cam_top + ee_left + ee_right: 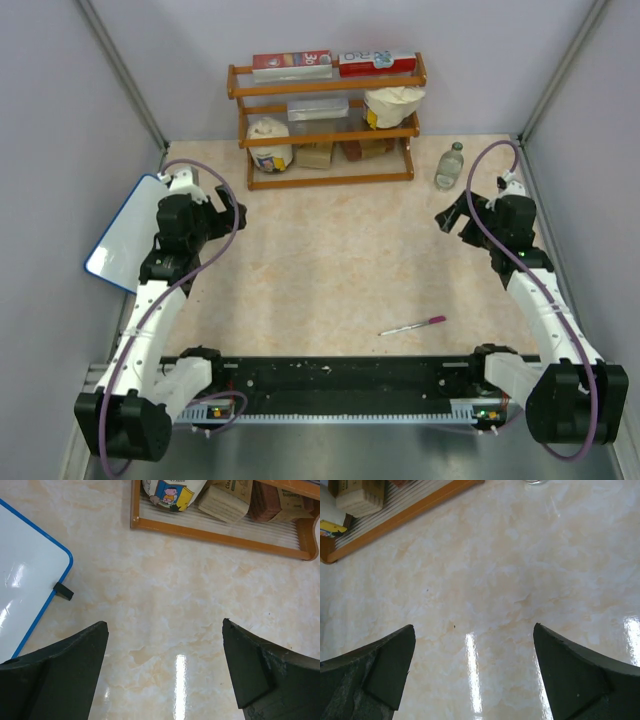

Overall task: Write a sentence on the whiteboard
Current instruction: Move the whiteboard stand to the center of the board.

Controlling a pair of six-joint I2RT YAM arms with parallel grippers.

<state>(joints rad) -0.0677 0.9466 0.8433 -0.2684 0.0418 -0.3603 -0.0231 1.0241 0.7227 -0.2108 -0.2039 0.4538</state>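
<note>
One whiteboard (120,235) sits beside the left gripper (165,625).

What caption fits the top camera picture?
Two white-and-black robot arms flank a thin pink marker on the beige marbled table; blue-framed glossy whiteboard at left.

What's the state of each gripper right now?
Left gripper: open, holding nothing.
Right gripper: open, holding nothing.

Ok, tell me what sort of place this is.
Most likely a robot test cell rather than a real kitchen: plain panel walls box in a marble-patterned table, a wooden rack of packaged groceries stands at the back, and a whiteboard and pink marker are set out.
</note>
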